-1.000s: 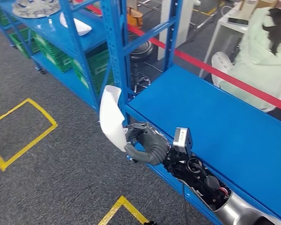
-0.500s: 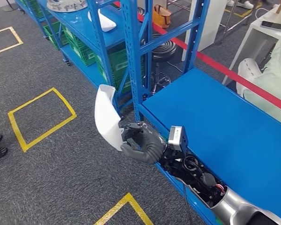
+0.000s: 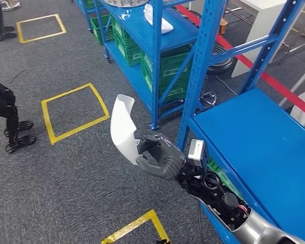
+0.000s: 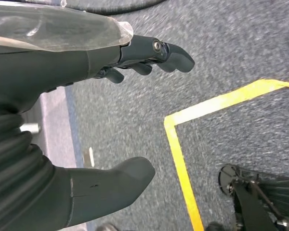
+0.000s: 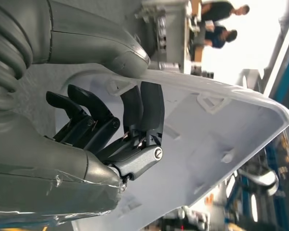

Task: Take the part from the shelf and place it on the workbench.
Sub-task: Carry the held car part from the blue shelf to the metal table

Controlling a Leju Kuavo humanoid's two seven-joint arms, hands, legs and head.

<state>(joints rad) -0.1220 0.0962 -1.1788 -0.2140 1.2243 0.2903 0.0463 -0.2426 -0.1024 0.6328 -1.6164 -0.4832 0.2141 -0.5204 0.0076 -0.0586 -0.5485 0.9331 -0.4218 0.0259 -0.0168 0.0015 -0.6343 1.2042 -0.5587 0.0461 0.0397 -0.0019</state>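
The robot's right hand grips a curved white plastic part by its lower edge, holding it upright over the grey carpet floor, just off the near corner of the blue flat-topped shelf. In the right wrist view the dark fingers curl against the part's ribbed inner face with the thick grey thumb on the other side. The left hand hangs above the carpet with its fingers and thumb spread apart and nothing between them

A small silver box on the right wrist carries a tiny label too small to read. Behind the part stands a blue metal shelf rack holding green plastic crates, a second white curved piece and a round silver disc on its upper level. Yellow tape squares mark the carpet, and a red tape line runs behind the shelves. Dark legs of another robot stand at the far left
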